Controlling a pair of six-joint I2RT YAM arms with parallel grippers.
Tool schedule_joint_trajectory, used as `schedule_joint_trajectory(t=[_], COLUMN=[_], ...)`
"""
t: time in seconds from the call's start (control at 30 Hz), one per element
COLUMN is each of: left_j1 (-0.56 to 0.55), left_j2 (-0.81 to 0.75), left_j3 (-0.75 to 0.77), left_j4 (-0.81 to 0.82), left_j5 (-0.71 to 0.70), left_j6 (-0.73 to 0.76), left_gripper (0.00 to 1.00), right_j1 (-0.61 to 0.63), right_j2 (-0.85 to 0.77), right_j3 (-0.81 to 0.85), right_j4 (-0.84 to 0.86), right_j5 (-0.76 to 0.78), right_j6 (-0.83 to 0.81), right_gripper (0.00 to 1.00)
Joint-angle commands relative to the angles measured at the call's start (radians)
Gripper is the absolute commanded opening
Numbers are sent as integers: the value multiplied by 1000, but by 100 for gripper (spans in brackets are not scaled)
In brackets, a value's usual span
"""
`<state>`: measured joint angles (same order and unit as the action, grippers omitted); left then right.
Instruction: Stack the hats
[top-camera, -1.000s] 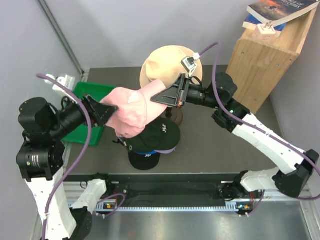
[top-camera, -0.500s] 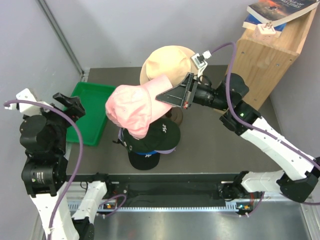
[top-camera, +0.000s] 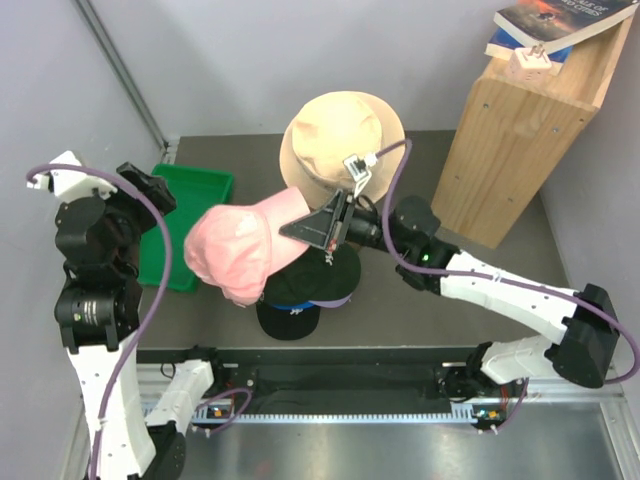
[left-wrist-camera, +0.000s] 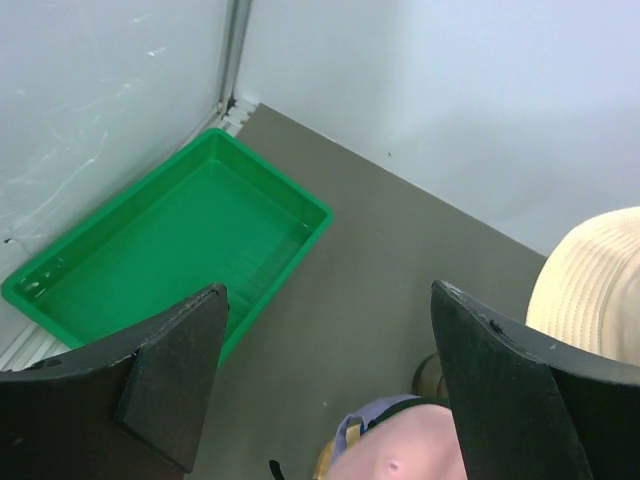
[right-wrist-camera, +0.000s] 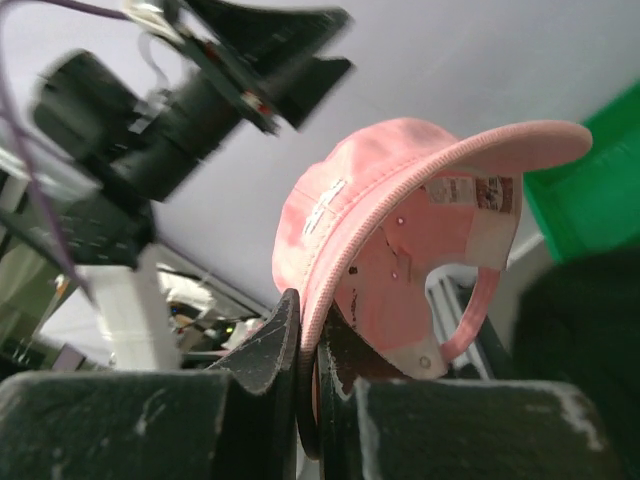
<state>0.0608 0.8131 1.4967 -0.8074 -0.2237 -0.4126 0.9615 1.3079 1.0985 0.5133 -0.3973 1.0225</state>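
Observation:
My right gripper (top-camera: 295, 230) is shut on the brim of the light pink cap (top-camera: 235, 252) and holds it in the air over the left side of the pile. In the right wrist view the gripper (right-wrist-camera: 312, 310) pinches the brim edge of the cap (right-wrist-camera: 400, 220). The black cap (top-camera: 328, 272) tops the pile, with blue (top-camera: 292, 305) and lavender (top-camera: 338, 299) edges showing under it. The magenta cap is hidden. My left gripper (top-camera: 148, 185) is open and empty over the green tray, left of the pink cap. Its view (left-wrist-camera: 328, 295) shows the pink crown (left-wrist-camera: 420, 462) below.
A green tray (top-camera: 205, 185) lies at the left by the wall and shows in the left wrist view (left-wrist-camera: 60, 285). A tan brimmed hat (top-camera: 340, 130) sits on a stand behind the pile. A tall wooden box (top-camera: 520, 130) with books stands at the back right.
My left gripper let go of the pink cap, opened and pulled back left over the tray. My right gripper then carried the cap down and to the left, over the pile.

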Motion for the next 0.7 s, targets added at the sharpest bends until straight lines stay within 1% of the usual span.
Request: schedule_joint_trajectory(t=[0.0, 0.03, 0.13, 0.2, 0.27, 0.3, 0.37, 0.4, 0.43, 0.57, 0.67], left_j1=[1, 1, 0, 1, 1, 1, 1, 1, 1, 1, -1], left_j2=[31, 34, 46, 54, 58, 60, 60, 58, 60, 60, 60], left_j3=[43, 45, 53, 59, 62, 63, 68, 71, 73, 80, 71], left_j4=[43, 40, 31, 27, 16, 13, 7, 4, 2, -10, -13], left_j5=[50, 53, 67, 70, 70, 70, 78, 78, 76, 64, 64], left_j6=[32, 40, 55, 64, 77, 80, 86, 93, 98, 127, 140], left_gripper=[87, 87, 87, 87, 88, 88, 88, 88, 88, 89, 89], right_j1=[28, 36, 45, 48, 54, 54, 60, 62, 62, 63, 60], right_j2=[-93, -114, -147, -160, -182, -190, -216, -225, -239, -259, -259], right_j3=[-150, -205, -293, -324, -356, -365, -399, -408, -425, -482, -506], right_j4=[206, 214, 255, 269, 274, 274, 266, 251, 214, 168, 123], right_j5=[193, 212, 297, 365, 391, 458, 511, 567, 590, 640, 634], right_j6=[-85, -110, -125, -134, -147, -148, -147, -147, -144, -98, -41], right_gripper=[0, 0, 0, 0, 0, 0, 0, 0, 0, 0, 0])
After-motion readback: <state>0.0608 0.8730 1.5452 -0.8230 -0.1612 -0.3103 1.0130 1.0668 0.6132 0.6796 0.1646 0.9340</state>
